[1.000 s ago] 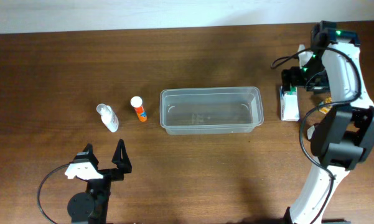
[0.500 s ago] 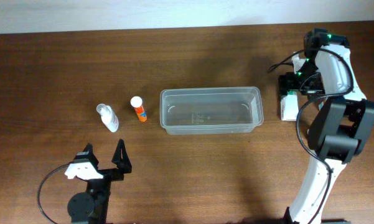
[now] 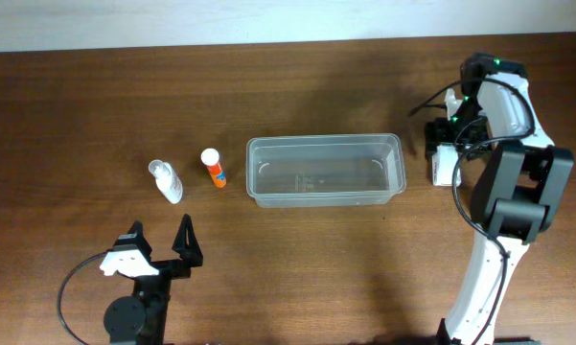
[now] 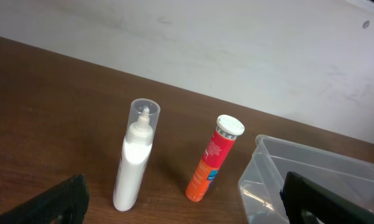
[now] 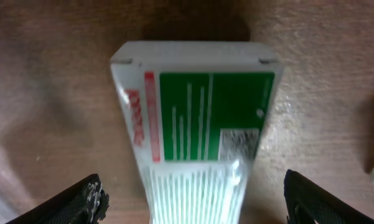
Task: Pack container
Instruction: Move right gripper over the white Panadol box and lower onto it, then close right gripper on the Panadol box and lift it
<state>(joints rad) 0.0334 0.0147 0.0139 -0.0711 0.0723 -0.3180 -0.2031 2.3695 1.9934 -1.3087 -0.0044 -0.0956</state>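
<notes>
Left claw [image 3: 159, 236], overhead view: is raised above the near edge of the table [image 3: 77, 115], fingers spread as wide as they go, nothing between them. Ahead of it stand a white bottle [image 3: 166, 180] and, just beside that, an orange tube [image 3: 213, 168] with a white cap. They are close but apart.

Container [image 3: 326, 140]: clear rectangular tub, mid-table, open side up, long axis running across. The orange tube is near its left end; a white-and-green box [image 3: 446, 172] lies just off its right end, not touching.

Right claw [image 3: 448, 144]: hangs over the far end of that box, arm bent in from the right side. From above I cannot tell how its fingers stand.

Left wrist view: both dark fingertips [image 4: 56, 202] of the left claw [image 4: 190, 210] show at the bottom corners, far apart, holding nothing. Between them, further out, the white bottle [image 4: 135, 162] with its clear cap and the orange tube [image 4: 210, 165] stand upright, caps on top. A rounded corner of the container [image 4: 311, 148] comes in at the right, near the tube. Pale wall [image 4: 205, 43] behind the table.

Right wrist view: the white-and-green box [image 5: 199, 118] fills the middle, flat on the table [image 5: 43, 74], green panel with a red stripe alongside. The right claw [image 5: 199, 202] straddles it: one fingertip [image 5: 87, 199] on each side, table showing between each tip and the box. Wide apart, no grip on the box.
</notes>
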